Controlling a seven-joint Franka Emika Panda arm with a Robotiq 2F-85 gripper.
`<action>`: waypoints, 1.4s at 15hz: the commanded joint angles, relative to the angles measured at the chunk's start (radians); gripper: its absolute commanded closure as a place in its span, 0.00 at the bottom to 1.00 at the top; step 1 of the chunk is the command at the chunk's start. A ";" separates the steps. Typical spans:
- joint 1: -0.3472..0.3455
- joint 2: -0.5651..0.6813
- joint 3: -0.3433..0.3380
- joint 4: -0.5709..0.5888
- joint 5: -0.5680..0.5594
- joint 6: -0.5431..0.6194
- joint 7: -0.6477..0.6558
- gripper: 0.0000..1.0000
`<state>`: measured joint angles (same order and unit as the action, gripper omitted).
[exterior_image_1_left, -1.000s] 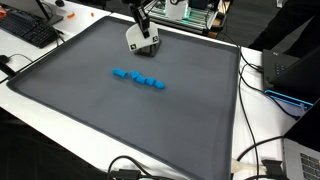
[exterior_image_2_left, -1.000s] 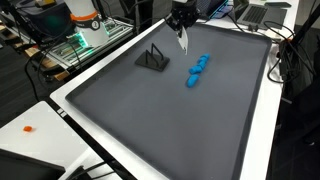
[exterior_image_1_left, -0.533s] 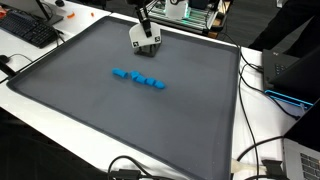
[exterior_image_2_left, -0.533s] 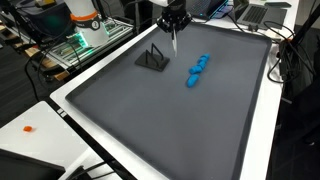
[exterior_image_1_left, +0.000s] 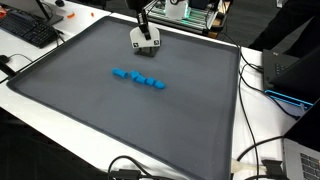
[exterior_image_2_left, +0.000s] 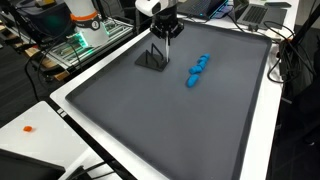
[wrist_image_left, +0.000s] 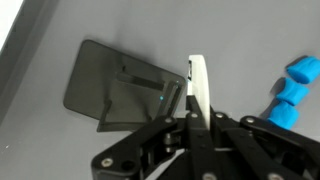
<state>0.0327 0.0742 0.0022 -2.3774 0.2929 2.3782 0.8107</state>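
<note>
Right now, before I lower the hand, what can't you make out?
Dark stand: hand overlaps its top in an exterior view; contact unclear.
Blue blocks: cut off by the wrist view's right edge.

In the wrist view the right edge cuts off the row of blue blocks (wrist_image_left: 293, 88). The body of the gripper (wrist_image_left: 197, 90) runs out past the bottom edge and hides the near corner of the dark folded stand (wrist_image_left: 120, 90). In an exterior view the arm (exterior_image_2_left: 150, 8) leaves at the top edge, and everything is too small to tell whether the fingertips touch the stand.
</note>
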 joint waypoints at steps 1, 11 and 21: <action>-0.006 -0.024 -0.003 -0.061 0.039 0.063 0.049 0.99; -0.023 -0.004 -0.010 -0.113 0.139 0.148 0.083 0.99; -0.024 0.043 -0.007 -0.113 0.191 0.206 0.079 0.99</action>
<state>0.0095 0.1086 -0.0079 -2.4741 0.4576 2.5469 0.8922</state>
